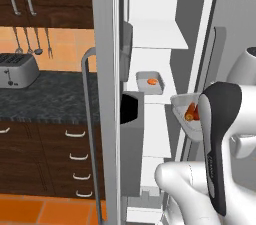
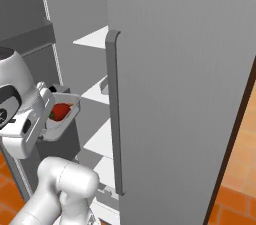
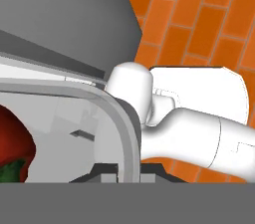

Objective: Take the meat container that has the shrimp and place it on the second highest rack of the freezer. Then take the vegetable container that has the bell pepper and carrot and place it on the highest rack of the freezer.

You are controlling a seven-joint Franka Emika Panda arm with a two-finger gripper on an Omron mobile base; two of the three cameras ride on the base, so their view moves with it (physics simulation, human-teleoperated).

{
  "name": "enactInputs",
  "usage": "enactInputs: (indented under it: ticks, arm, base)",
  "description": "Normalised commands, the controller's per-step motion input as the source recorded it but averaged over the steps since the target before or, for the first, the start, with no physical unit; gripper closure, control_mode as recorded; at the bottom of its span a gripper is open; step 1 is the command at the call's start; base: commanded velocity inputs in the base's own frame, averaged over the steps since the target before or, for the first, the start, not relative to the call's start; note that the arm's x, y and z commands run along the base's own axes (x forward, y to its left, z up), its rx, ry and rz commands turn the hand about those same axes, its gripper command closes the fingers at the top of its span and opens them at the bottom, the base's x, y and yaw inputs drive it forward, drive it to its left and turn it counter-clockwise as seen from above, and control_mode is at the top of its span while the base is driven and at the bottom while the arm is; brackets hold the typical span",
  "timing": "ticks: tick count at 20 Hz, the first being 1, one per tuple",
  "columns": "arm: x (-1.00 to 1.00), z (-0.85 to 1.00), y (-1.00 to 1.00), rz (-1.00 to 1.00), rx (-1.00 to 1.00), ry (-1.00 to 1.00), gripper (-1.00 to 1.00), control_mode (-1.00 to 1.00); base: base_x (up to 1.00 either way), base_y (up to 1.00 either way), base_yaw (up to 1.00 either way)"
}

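Observation:
My gripper [image 3: 128,170] is shut on the rim of the grey vegetable container [image 1: 184,115], which it holds in the air before the open freezer [image 1: 200,29]. The carrot [image 1: 189,113] and the red bell pepper [image 2: 60,111] lie in it. In the hand view the bell pepper [image 3: 15,138] shows at the lower left. The container hangs below the highest rack [image 1: 157,36], to the right of the shelves. The meat container [image 1: 150,81] with the shrimp [image 1: 151,82] rests on the second highest rack [image 1: 167,89].
The freezer door [image 1: 105,94] with its bar handle [image 1: 87,119] and dark dispenser panel [image 1: 129,108] stands open on the left. Another grey door [image 2: 180,94] with a handle [image 2: 114,114] stands close on the right. A toaster [image 1: 17,69] sits on the dark counter [image 1: 50,99].

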Motion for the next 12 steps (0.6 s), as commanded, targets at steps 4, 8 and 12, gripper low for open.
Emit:
enactInputs:
  ticks: [4,8,12]
  arm:
    - [0.0,0.0,0.0,0.0,0.0,0.0,1.0,1.0]
    - [-0.09,0.24,0.0,0.0,0.0,-0.04,1.0,-1.0]
    - [0.0,0.68,0.0,0.0,0.0,-0.08,1.0,-1.0]
  base:
    - [0.0,0.0,0.0]
    - [0.0,0.0,0.0]
    - [0.0,0.0,0.0]
